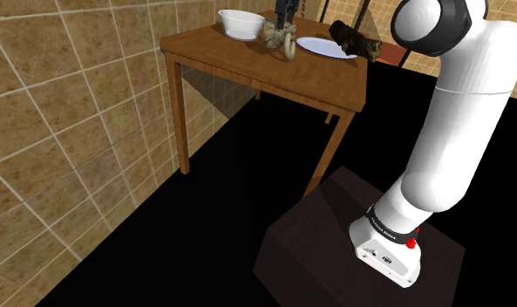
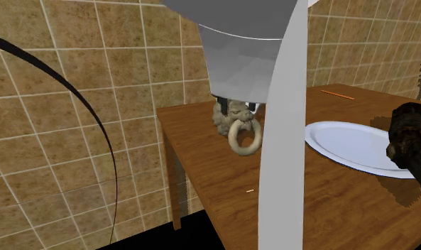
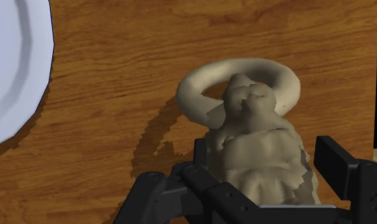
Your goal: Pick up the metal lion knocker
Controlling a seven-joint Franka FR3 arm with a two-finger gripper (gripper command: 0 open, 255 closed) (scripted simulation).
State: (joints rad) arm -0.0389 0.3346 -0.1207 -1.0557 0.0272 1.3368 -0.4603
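Surroundings: the wooden table point(image 1: 248, 74) carried a white bowl point(image 1: 241, 23) on the shoulder view's left of the lion knocker point(image 1: 281, 37) and a white plate point(image 1: 322, 47) on its right, both near but apart from it. A dark brown lumpy object point(image 1: 354, 37) sat at the plate's rim on the side away from the knocker. A thin orange stick point(image 2: 336, 94) lay well apart, beyond the plate. In the second exterior view a large pale shape point(image 2: 244, 57) close to the camera covered the space above the knocker.

Orientation: the knocker was on the tabletop between bowl and plate. Its long axis ran from the lion head to the ring point(image 3: 238, 79); in the shoulder view the ring end pointed toward the stand point(image 1: 335, 235). The gripper point(image 3: 266, 153) stood over the head, its closing line across that axis.

Jaws: partly open, straddling the head. A strip of wood showed between one of the fingers point(image 3: 336, 159) and the knocker; contact on the other side could not be determined.

Clearance: bare wood lay ahead of the ring up to the table's near edge. A tiled wall point(image 1: 64, 113) stood on the shoulder view's left, and a black area lay beneath the table
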